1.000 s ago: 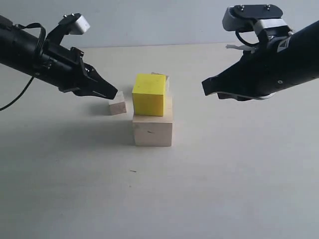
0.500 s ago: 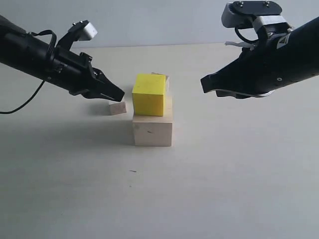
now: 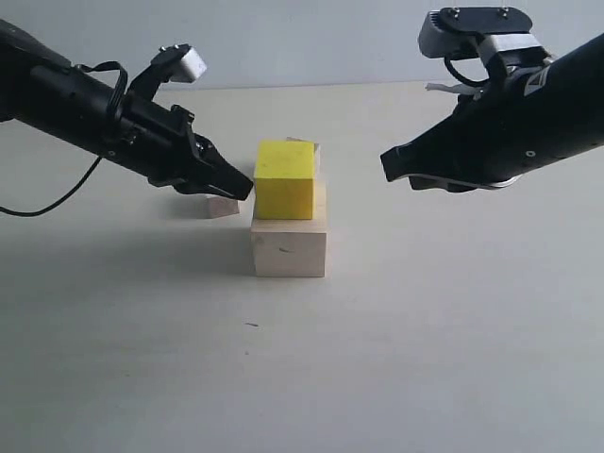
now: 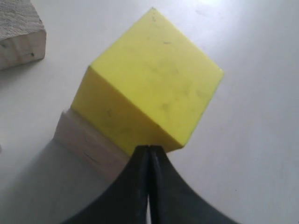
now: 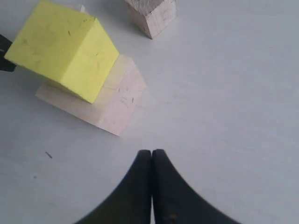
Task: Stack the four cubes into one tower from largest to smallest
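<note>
Yellow cube atop large wood cube — claw closed.

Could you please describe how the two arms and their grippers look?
Both arms are black. The left arm carries a small white block near its wrist and a thin black cable. The right arm bears a silver-grey housing and a small white marking. The left gripper and right gripper have black fingers that taper to a point.

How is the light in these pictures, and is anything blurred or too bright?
Exterior view: soft, even light; a faint shadow lies on the table beside the big wooden cube; nothing blurred. Left wrist view: the yellow cube is sharp; the table glares white at one edge. Right wrist view: the right gripper is plain black, without detail.
</note>
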`<action>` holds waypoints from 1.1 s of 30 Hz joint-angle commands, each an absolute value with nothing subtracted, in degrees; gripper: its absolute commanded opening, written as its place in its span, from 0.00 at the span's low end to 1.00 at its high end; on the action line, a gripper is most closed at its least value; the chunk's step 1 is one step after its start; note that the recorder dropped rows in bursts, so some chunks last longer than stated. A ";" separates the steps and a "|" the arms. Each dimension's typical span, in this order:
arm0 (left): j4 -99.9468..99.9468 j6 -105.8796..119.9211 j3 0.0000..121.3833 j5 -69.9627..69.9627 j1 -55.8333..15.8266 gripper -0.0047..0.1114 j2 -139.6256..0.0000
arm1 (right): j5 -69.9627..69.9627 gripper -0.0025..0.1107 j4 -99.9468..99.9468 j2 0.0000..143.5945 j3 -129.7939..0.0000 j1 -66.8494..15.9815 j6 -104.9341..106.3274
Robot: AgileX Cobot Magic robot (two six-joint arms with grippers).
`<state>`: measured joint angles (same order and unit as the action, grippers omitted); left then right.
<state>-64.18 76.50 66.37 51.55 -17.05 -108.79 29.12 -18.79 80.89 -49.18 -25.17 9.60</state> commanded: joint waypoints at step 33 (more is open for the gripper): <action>-57.59 71.53 59.31 43.95 -17.22 0.04 -108.70 | 18.72 0.02 -47.37 106.13 -55.37 -24.87 32.10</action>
